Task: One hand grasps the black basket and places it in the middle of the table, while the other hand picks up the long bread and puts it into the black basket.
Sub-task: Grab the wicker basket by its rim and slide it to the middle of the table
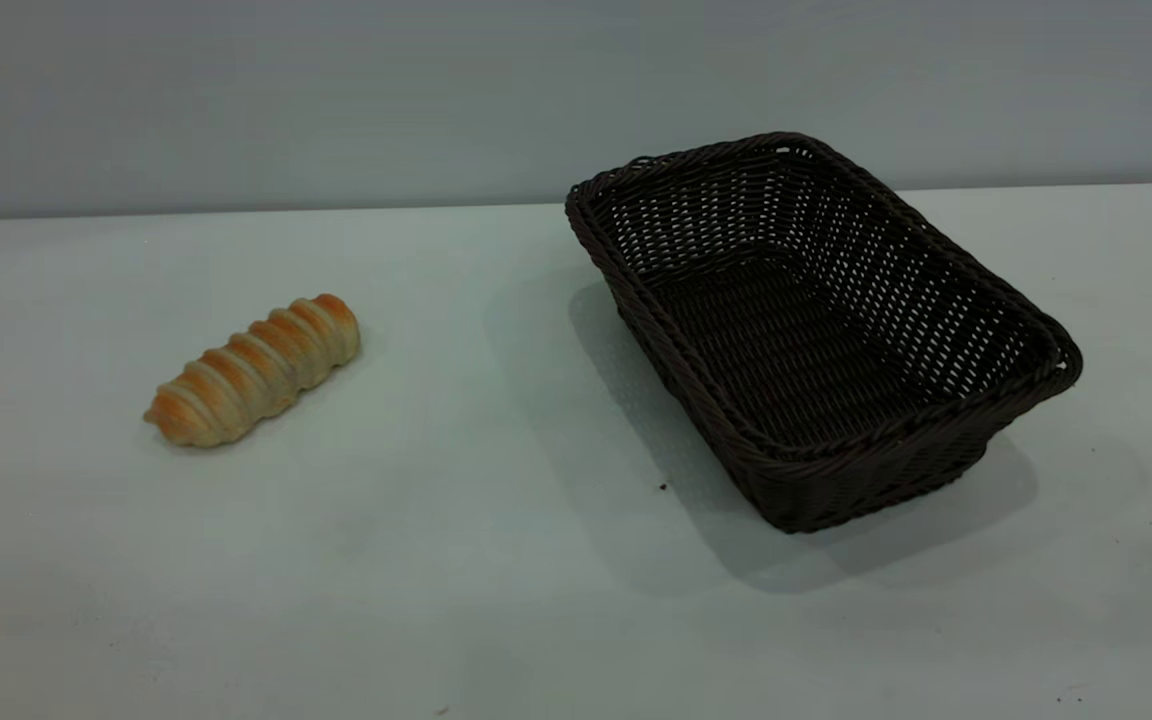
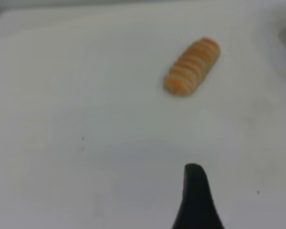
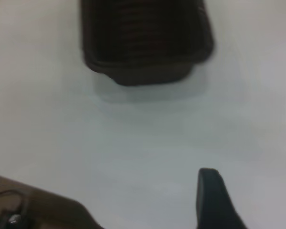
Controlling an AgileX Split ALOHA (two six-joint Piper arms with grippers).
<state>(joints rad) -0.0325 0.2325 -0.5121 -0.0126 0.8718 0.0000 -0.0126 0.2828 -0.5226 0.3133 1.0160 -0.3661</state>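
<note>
From the exterior view I see the pale grey-white table carrying the small golden-orange spiral-ridged long bread at my left and the large dark woven wicker black basket at my right, well apart; neither arm shows here. I judge the basket light and stiff, best taken by its braided rim; the bread looks soft, so grip mid-length gently.

Left wrist view: the bread lies ahead, untouched. Only one dark fingertip of the left end effector shows, so I cannot tell its opening.

Right wrist view: the basket sits ahead, its far part cut off. One finger of the right end effector is clear, the other barely at the edge; they look partly open, holding nothing.
</note>
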